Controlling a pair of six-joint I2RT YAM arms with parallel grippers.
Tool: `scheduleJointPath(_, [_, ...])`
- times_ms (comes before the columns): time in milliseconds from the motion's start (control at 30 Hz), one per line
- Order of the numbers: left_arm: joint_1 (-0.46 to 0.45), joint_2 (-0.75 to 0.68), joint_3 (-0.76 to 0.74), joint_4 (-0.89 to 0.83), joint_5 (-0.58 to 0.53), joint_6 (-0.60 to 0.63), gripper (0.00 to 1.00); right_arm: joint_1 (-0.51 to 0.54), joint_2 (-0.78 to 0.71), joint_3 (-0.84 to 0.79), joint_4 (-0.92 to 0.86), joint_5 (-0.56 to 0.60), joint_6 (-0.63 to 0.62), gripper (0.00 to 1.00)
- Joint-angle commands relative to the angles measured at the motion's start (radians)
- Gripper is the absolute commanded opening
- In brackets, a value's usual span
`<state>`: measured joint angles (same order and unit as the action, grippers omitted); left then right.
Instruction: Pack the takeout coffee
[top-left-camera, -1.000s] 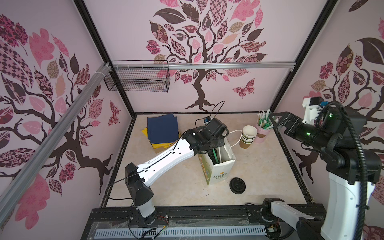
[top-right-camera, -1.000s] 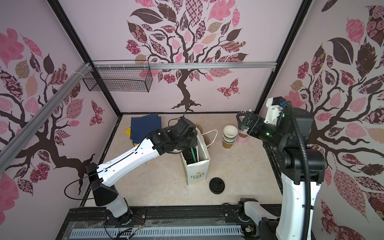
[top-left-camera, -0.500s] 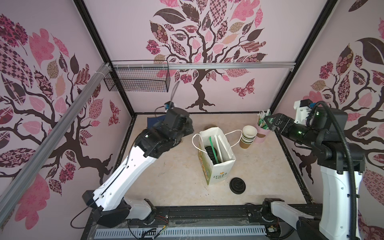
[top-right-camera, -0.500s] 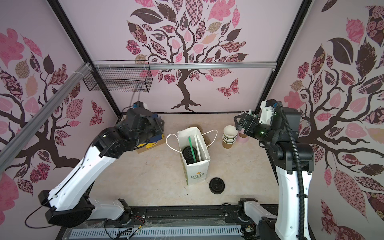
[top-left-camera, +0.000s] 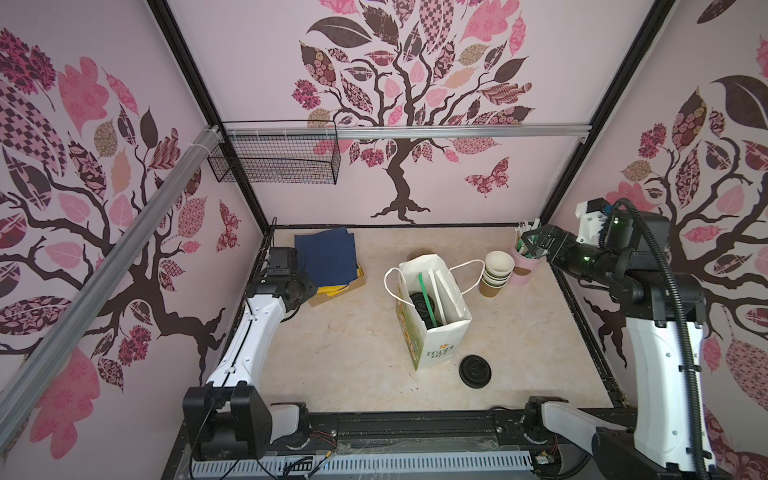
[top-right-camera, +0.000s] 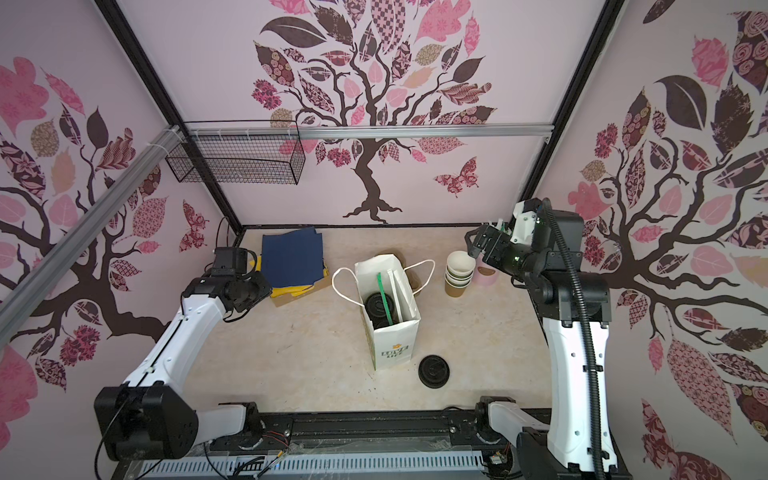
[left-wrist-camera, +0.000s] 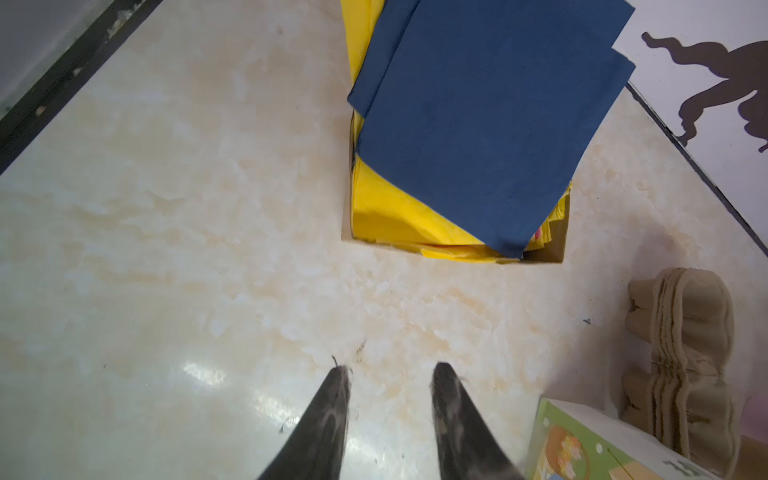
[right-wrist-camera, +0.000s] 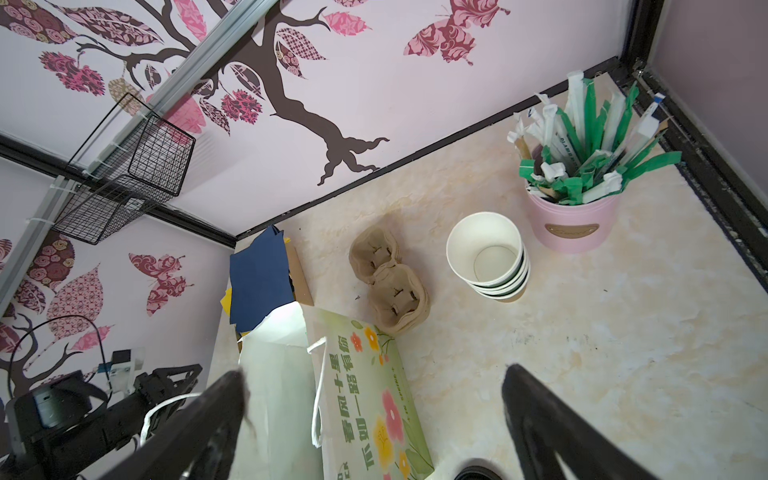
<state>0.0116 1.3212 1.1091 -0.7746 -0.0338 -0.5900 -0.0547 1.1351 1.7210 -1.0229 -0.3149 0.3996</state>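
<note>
Both top views are showing the coffee cups (top-left-camera: 420, 306) sitting inside the bag (top-left-camera: 436, 345), well apart from either pair of jaws; packing is looking unfinished. The left gripper (left-wrist-camera: 390, 374) is holding its jaws slightly apart, the right gripper (right-wrist-camera: 374, 374) is spreading them wide, both empty.

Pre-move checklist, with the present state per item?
1. Bag upright, mouth open: ok.
2. Lidded cups in the bag: black lids show inside. Whether both cups are there: cannot tell.
3. Left gripper open, empty, off to the side of the bag by the napkins: ok.
4. Right gripper open wide, empty: ok.
5. Loose lid flat on the table beside the bag, not touching it: ok.
</note>
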Motion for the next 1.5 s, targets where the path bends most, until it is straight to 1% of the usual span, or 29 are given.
scheduleJointPath(0, [0.020, 0.145, 0.090, 0.127, 0.025, 0.160, 0.34, -0.002, 0.020, 0.020, 0.013, 0.002, -0.007, 0.98])
scheduleJointPath(67, [0.030, 0.235, 0.159, 0.131, 0.005, 0.209, 0.31, -0.002, 0.033, 0.033, 0.012, 0.001, -0.008, 0.98])
scheduleJointPath(167, [0.052, 0.360, 0.254, 0.132, -0.015, 0.268, 0.31, -0.002, 0.044, 0.051, 0.007, 0.011, -0.014, 0.98])
scheduleJointPath(300, [0.065, 0.500, 0.367, 0.125, -0.021, 0.323, 0.38, -0.002, 0.049, 0.061, -0.009, 0.035, -0.030, 0.98])
scheduleJointPath(400, [0.074, 0.576, 0.426, 0.131, -0.024, 0.335, 0.40, -0.002, 0.056, 0.067, -0.012, 0.042, -0.031, 0.98])
scheduleJointPath(633, [0.096, 0.688, 0.507, 0.107, -0.042, 0.368, 0.45, -0.002, 0.077, 0.069, -0.008, 0.050, -0.029, 0.98])
scheduleJointPath(833, [0.103, 0.711, 0.521, 0.108, -0.062, 0.386, 0.49, -0.002, 0.092, 0.069, -0.003, 0.040, -0.026, 0.97])
scheduleJointPath(1000, [0.105, 0.745, 0.536, 0.088, -0.022, 0.384, 0.49, -0.002, 0.095, 0.062, 0.000, 0.040, -0.026, 0.97])
scheduleJointPath(1100, [0.105, 0.748, 0.535, 0.086, 0.003, 0.383, 0.47, -0.002, 0.094, 0.064, -0.002, 0.043, -0.028, 0.97])
scheduleJointPath(1200, [0.104, 0.759, 0.545, 0.080, 0.010, 0.389, 0.42, -0.002, 0.092, 0.066, -0.002, 0.046, -0.027, 0.97])
scheduleJointPath(1267, [0.105, 0.768, 0.558, 0.066, 0.012, 0.394, 0.37, -0.003, 0.091, 0.066, -0.003, 0.047, -0.027, 0.97])
scheduleJointPath(1467, [0.105, 0.767, 0.571, 0.058, 0.017, 0.397, 0.16, -0.003, 0.082, 0.070, -0.008, 0.057, -0.030, 0.97])
